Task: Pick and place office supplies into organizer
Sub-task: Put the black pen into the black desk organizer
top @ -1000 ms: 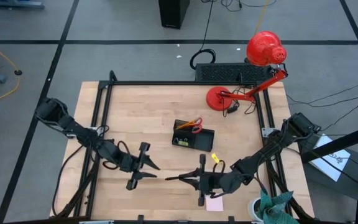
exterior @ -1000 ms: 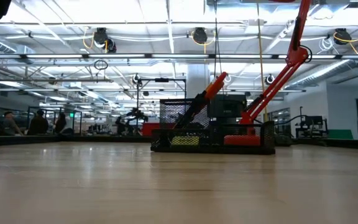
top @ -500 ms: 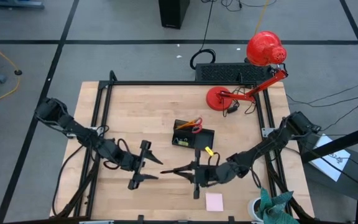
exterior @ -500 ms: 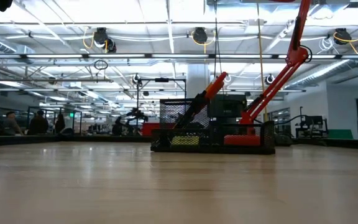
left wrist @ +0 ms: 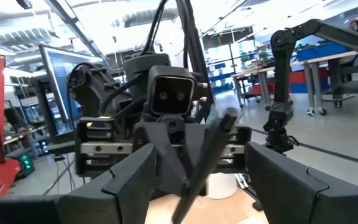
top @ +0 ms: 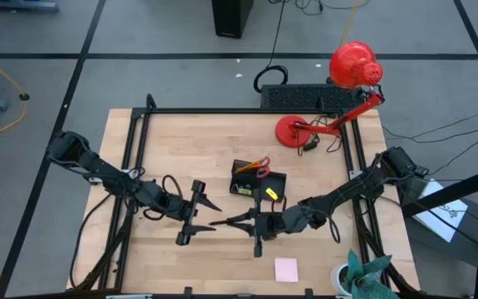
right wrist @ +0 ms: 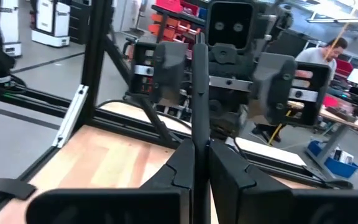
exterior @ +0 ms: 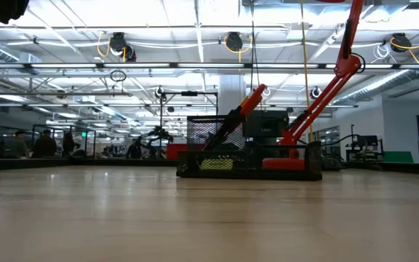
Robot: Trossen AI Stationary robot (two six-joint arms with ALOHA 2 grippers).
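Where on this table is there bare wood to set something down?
The far left corner, between the table frame and the organizer, is bare. So is the near left edge, below the left hand. The middle is crowded: the right hand, shut on a thin black pen, faces the open left hand. The lamp fills the far right corner, and a pink notepad lies at the near right edge.

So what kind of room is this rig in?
Probably a large robotics lab or workshop: an open hall with ceiling lights and pipes, another dark robot arm beyond the table, and red parts bins.
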